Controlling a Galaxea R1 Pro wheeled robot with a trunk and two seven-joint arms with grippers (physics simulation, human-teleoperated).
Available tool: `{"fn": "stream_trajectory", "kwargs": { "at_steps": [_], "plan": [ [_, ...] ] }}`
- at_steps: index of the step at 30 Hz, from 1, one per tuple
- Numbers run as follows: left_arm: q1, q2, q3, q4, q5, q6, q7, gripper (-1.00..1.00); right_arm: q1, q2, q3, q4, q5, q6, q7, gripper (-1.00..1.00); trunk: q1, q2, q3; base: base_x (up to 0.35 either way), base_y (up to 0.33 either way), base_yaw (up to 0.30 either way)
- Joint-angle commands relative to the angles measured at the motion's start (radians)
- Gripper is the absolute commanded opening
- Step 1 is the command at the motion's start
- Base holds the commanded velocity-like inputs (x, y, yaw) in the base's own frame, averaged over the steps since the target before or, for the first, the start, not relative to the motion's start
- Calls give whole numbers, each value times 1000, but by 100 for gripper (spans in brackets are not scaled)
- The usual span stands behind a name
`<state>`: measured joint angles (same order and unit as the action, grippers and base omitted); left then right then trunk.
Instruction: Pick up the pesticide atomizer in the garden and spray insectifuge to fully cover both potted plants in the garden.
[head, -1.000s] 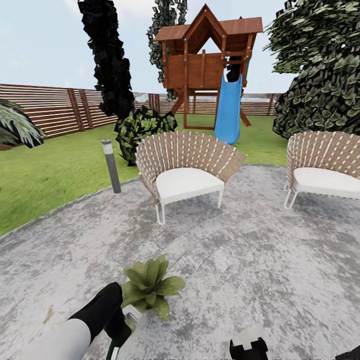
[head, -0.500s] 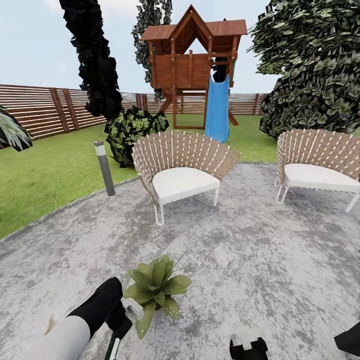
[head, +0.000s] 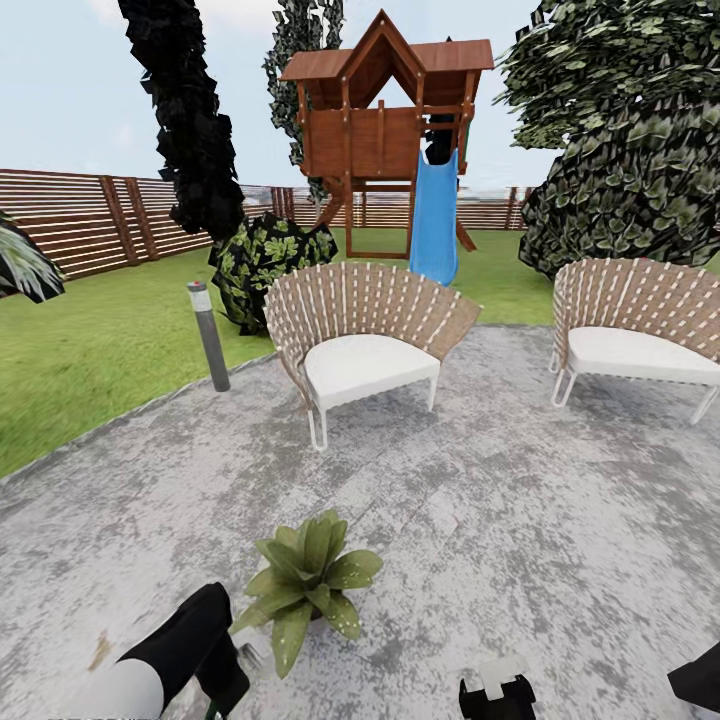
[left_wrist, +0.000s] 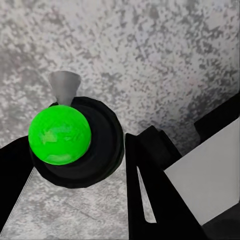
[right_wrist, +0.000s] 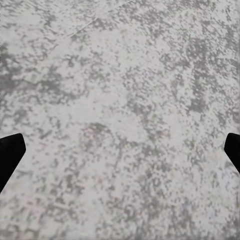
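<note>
- Left arm (head: 185, 645) reaches low over the grey patio (head: 520, 520), its tip just beside the potted plant (head: 305, 580).
- Left gripper (left_wrist: 80, 165): dark fingers (left_wrist: 155, 190) sit either side of the atomizer (left_wrist: 75, 142), clamped on it, green cap toward the camera.
- Right gripper (right_wrist: 120, 150) hangs above bare paving, fingertips spread wide at each edge, holding nothing.
- Count: one potted plant, two wicker chairs (head: 365, 335), one bollard light (head: 209, 335), one playhouse (head: 385, 125) with a blue slide (head: 435, 215).
</note>
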<state>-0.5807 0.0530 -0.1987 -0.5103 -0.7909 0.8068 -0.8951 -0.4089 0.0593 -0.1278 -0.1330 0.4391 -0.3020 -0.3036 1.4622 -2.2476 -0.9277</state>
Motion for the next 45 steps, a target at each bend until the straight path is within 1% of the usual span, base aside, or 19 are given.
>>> {"fn": "stream_trajectory", "kwargs": {
  "at_steps": [1, 6, 10, 14, 16, 19, 22, 24, 26, 28, 30, 32, 36, 38, 45],
  "plan": [
    [-4, -1, -4, -5, -9, 1, -10, -100, -1, 1, -8, 1, 10, -3, -3, 100, 0, 0, -1, 0, 0, 0],
    [-10, -3, -4, -9, -9, 4, -9, -100, -1, 2, -8, 1, 9, -3, -3, 100, 0, 0, -1, -10, 120, -38],
    [-9, 0, -3, -8, -9, 3, -8, -100, -1, 2, -8, 1, 9, -3, -3, 100, 0, 0, -1, -81, 275, -255],
    [-1, 2, -2, -7, -9, -1, -8, -100, -1, 2, -8, 1, 9, -3, -3, 100, 0, 0, -1, -25, 73, -176],
    [0, -1, -1, -7, -8, -1, -8, -100, -1, 2, -8, 1, 9, -3, -3, 100, 0, 0, -1, -2, 7, -21],
    [-5, -15, -4, -13, -5, 0, -8, -100, -1, 2, -9, 1, 9, -3, -4, 100, 0, 0, -1, -1, 2, -5],
    [-9, -20, -4, -25, -5, 1, -9, -100, -1, 2, -8, 1, 9, -3, -3, 100, 0, 0, -1, 0, 0, 0],
    [-8, -8, -3, -29, -5, 1, -11, -100, -1, 2, -9, 1, 9, -3, -3, 100, 0, 0, -1, 0, 0, -106],
    [-6, 9, -2, -28, -5, 0, -11, -100, -1, 2, -9, 1, 9, -3, -3, 100, 0, 0, -1, 0, 0, -239],
    [-4, 36, -1, -25, -5, 0, -11, -100, -1, 2, -8, 1, 9, -3, -4, 100, 0, 0, -1, 0, 0, -280],
    [-3, 45, -1, -21, -5, -1, -12, -100, -1, 2, -9, 1, 7, -3, -4, 100, 0, 0, -1, 0, 0, -137],
    [-3, 45, 0, -20, -4, -1, -12, -100, -1, 2, -8, 1, 7, -3, -5, 100, 0, 0, -1, 0, 0, -45],
    [-3, 33, -3, -31, -4, 0, -10, -100, -1, 3, -7, 1, 10, -3, -4, 100, 0, 0, -1, 0, 0, -6],
    [-5, 31, -4, -32, -4, 0, -10, -100, -1, 2, -7, 1, 10, -3, -4, 100, 0, 0, -1, 0, 12, 0],
    [-9, 42, -3, -33, -5, 2, -8, -100, -1, 2, -7, 1, 9, -3, -5, 100, 0, 0, -1, -113, 226, -17]
  ]
}}
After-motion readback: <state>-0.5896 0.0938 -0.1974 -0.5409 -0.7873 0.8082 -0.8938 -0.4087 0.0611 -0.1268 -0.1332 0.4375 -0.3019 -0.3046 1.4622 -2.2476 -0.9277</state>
